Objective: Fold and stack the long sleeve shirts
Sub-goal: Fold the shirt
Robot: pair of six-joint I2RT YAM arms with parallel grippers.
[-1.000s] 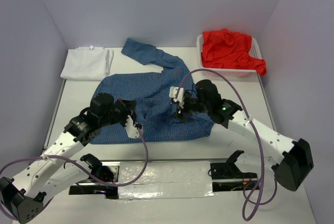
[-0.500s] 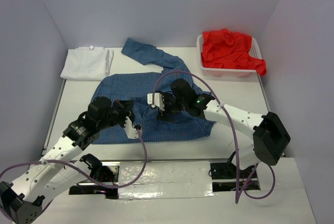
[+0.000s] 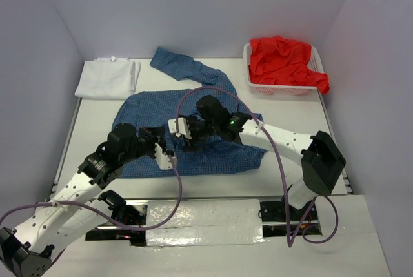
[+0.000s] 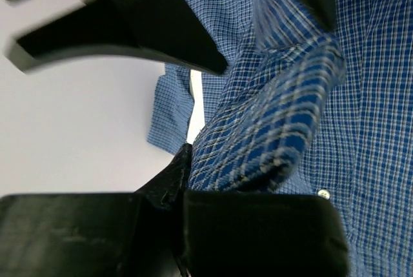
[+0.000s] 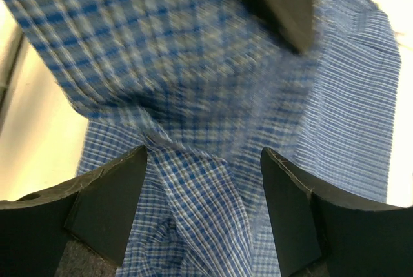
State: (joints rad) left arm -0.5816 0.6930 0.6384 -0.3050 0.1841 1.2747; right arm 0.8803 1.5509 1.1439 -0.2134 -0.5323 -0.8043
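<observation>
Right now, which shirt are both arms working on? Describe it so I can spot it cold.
On the white table, look mid-surface, between the folded white shirt at the far left and the basket of red cloth at the far right. The blue checked shirt lies spread there, one sleeve reaching toward the back wall. It is the only patterned garment.

White table [image 3: 97,112], bearing: blue checked shirt [image 3: 213,154] centre, folded white shirt [image 3: 106,78] far left, white mesh basket [image 3: 258,86] far right.
</observation>
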